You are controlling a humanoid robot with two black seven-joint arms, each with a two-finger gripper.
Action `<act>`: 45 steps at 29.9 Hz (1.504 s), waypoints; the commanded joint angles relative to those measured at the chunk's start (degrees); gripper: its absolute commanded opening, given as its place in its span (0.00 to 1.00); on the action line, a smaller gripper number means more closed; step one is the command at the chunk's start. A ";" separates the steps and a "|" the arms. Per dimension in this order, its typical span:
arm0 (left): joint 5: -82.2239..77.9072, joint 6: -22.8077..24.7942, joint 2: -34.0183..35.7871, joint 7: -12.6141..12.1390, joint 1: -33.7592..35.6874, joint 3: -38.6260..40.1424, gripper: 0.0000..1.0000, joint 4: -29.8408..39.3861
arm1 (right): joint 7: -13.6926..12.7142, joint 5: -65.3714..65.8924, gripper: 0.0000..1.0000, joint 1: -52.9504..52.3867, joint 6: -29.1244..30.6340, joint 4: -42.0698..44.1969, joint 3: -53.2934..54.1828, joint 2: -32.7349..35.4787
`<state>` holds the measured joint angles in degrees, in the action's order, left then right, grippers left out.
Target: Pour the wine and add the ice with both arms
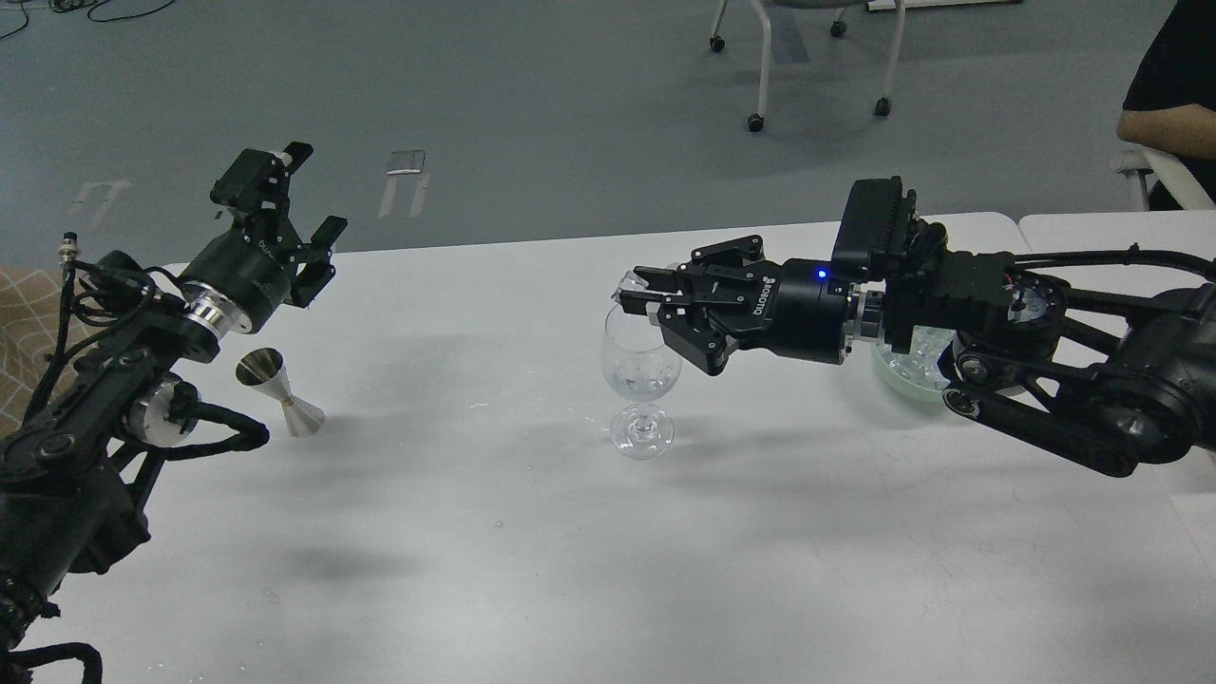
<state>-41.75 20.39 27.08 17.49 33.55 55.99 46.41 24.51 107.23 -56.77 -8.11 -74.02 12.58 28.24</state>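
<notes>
Head view is showing the right hand (635, 291) pinching one ice cube (631, 283) just over the wine glass (641, 366); slick, light, likely slipping unless gripped across flat faces. Left hand (309, 195) is hanging wide, empty. Wine in the glass is hard to make out; the ice bowl (902, 380) is mostly hidden.

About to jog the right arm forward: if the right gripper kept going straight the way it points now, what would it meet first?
Nothing close, it seems. The right gripper points left, above the wine glass rim, an ice cube in its jaws. Beyond lies bare table; the left gripper is far off, probably higher. Depth is unclear.
</notes>
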 commanded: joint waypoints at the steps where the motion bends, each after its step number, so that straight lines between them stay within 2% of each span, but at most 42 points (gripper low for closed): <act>1: 0.00 0.00 -0.01 0.00 0.02 -0.01 0.99 0.00 | 0.01 0.00 0.12 -0.10 0.03 0.28 -0.01 -0.38; 8: 0.00 0.00 -0.01 0.00 0.02 -0.01 0.99 0.00 | 0.01 0.00 0.16 -0.80 0.03 1.15 -0.01 -1.26; 21: 0.00 0.00 0.17 0.00 0.02 -0.01 0.99 0.00 | -0.08 0.00 0.35 -0.80 0.03 1.77 -0.10 -2.75; 35: 0.00 0.00 0.17 0.00 0.11 -0.01 0.99 0.00 | -0.17 -0.09 0.45 -0.98 -0.50 1.68 -0.01 -2.58; 39: 0.09 0.00 0.34 0.00 0.28 -0.01 0.99 0.00 | -0.17 -1.31 0.59 -1.15 -0.85 1.86 0.69 -2.40; 41: 0.09 0.00 0.43 0.00 0.37 -0.01 0.99 0.00 | -0.08 -6.30 0.86 -2.29 -1.03 2.82 2.44 -2.31; 42: 0.09 0.00 0.43 0.00 0.37 -0.01 0.99 0.00 | -0.08 -6.33 0.86 -2.30 -1.03 2.82 2.45 -2.31; 43: 0.09 0.00 0.34 0.00 0.46 0.08 0.99 0.00 | 0.09 -9.64 0.98 -3.25 -1.03 4.13 3.58 -2.49; 45: 0.61 -0.09 0.26 0.00 0.46 0.08 0.99 0.00 | 0.36 -15.63 0.99 -4.93 -0.94 6.77 5.52 -2.84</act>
<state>-41.61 20.39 27.48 17.49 33.95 55.99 46.41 24.55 98.84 -59.61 -9.11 -70.24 15.65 25.81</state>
